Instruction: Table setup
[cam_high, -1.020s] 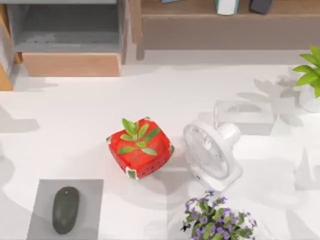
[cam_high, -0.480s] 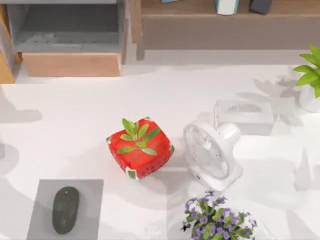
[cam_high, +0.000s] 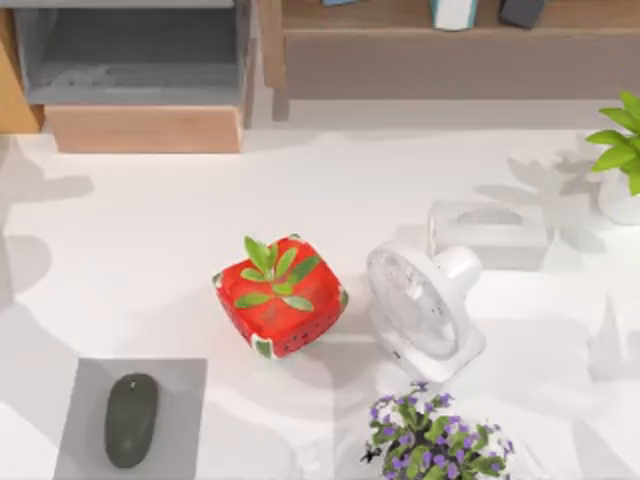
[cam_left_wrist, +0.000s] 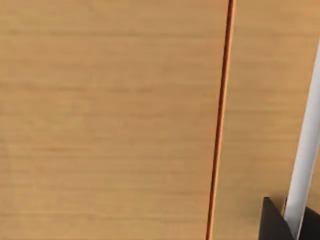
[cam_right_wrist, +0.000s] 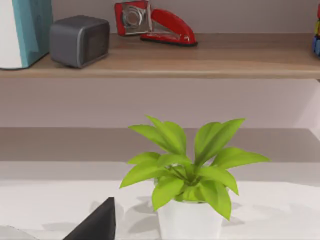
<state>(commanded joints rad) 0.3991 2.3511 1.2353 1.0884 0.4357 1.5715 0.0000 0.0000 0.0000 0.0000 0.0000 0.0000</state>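
A red watermelon-patterned pot (cam_high: 281, 300) with a small green plant stands at the table's middle. To its right a white desk fan (cam_high: 422, 305) leans, with a pale tissue box (cam_high: 488, 233) behind it. A dark mouse (cam_high: 131, 419) lies on a grey pad (cam_high: 180, 385) at the front left. A dark part of my left gripper (cam_left_wrist: 274, 222) shows in the left wrist view, close to a wooden panel (cam_left_wrist: 110, 120). A dark tip of my right gripper (cam_right_wrist: 97, 222) shows in the right wrist view, near a leafy plant in a white pot (cam_right_wrist: 187, 200).
Purple flowers (cam_high: 435, 440) stand at the front edge, right of centre. The leafy potted plant (cam_high: 622, 160) is at the far right. A grey open cabinet (cam_high: 130, 60) and a wooden shelf (cam_high: 450, 40) run along the back; the shelf holds a red stapler (cam_right_wrist: 167, 27) and a grey box (cam_right_wrist: 79, 40).
Shadows on the table's left side have shifted toward the back. The pot, fan, mouse and plants have not moved.
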